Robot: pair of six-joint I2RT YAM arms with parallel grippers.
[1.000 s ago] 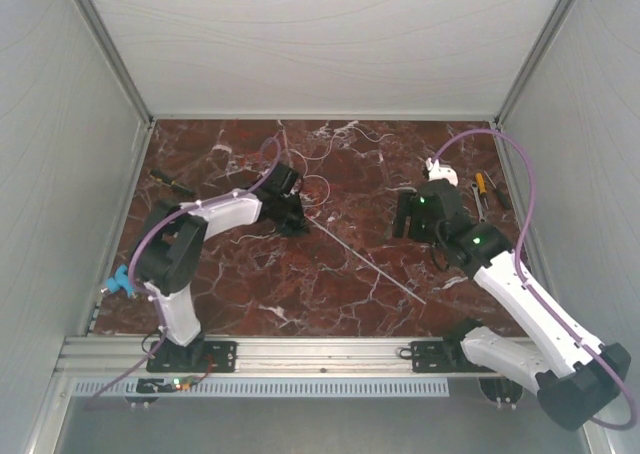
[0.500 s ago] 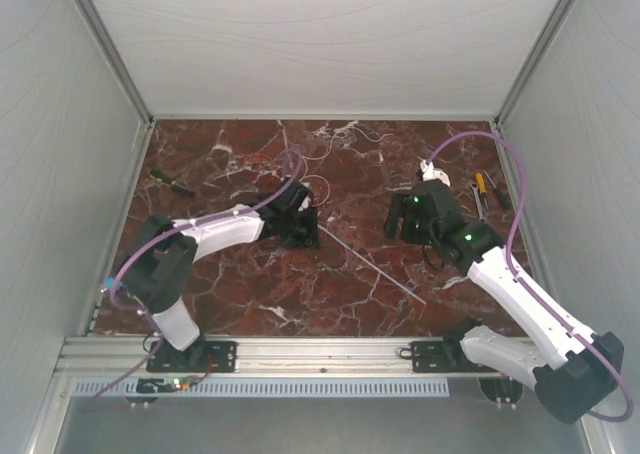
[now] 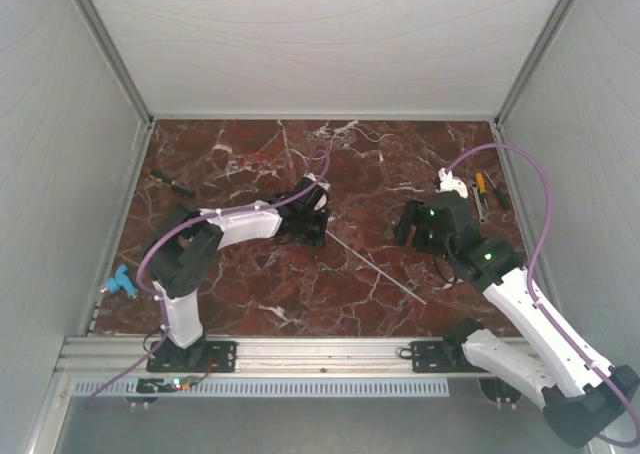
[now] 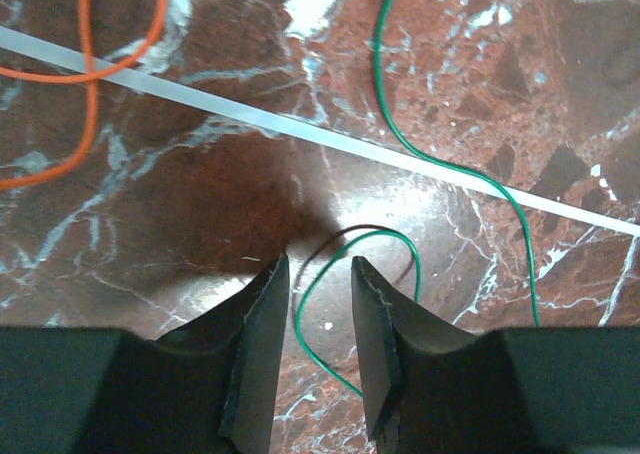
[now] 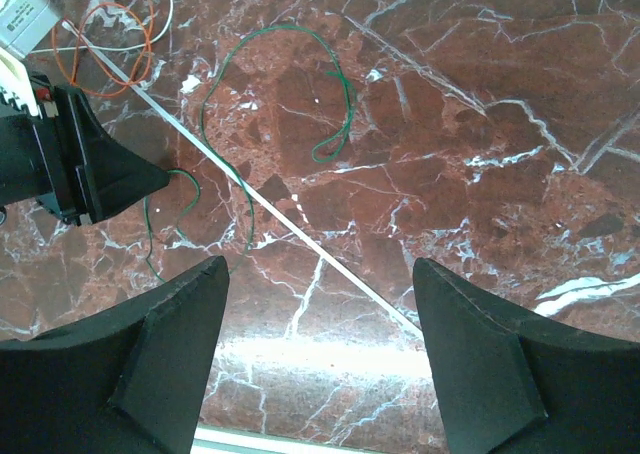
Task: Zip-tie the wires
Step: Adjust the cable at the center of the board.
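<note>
We found the left claw (image 4: 320, 264) narrowly parted over the red-brown marbled counter (image 4: 520, 64), a loop of thin green wire (image 4: 377, 49) lying unpinched between its tips. The long pale plastic zip tie (image 4: 330, 139) ran flat from upper left to right just beyond them, a thin orange wire (image 4: 88, 34) crossing it at upper left. The right claw (image 5: 318, 269) hung spread wide, holding nothing.
</note>
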